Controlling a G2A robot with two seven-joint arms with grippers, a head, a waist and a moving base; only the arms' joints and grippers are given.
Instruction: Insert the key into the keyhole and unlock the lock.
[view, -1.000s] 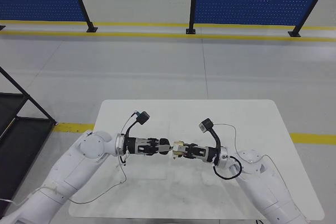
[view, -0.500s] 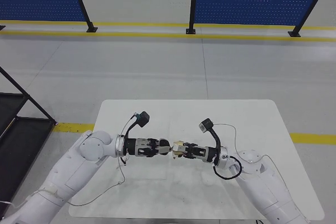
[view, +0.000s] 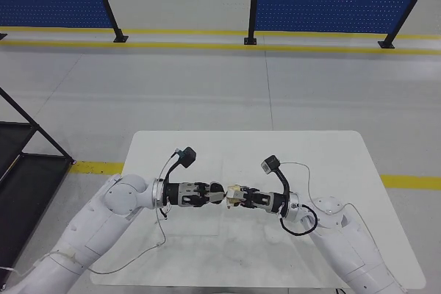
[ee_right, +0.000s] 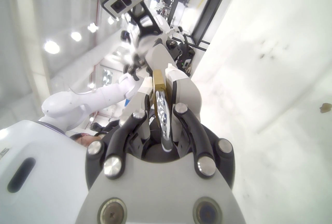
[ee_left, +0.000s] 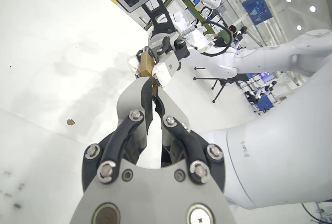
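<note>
A small brass padlock (view: 234,192) hangs above the middle of the white table (view: 316,154). My right gripper (view: 240,197) is shut on it. In the right wrist view the padlock (ee_right: 158,83) sits between the white pads, its chrome shackle (ee_right: 164,111) pointing back toward the wrist. My left gripper (view: 220,195) faces it from the other side, shut on the key (ee_left: 155,87). The key's tip meets the bottom of the padlock (ee_left: 145,64); the keyhole itself is hidden. Both grippers are end to end, almost touching.
A small brown crumb (ee_left: 70,121) lies on the table below the grippers. A black rack (view: 15,169) stands on the floor to the table's left. Blue barriers (view: 331,15) line the far side of the floor.
The left arm's elbow has shifted slightly and its wrist has rolled a little, keeping the key against the padlock. The right arm has stayed still.
</note>
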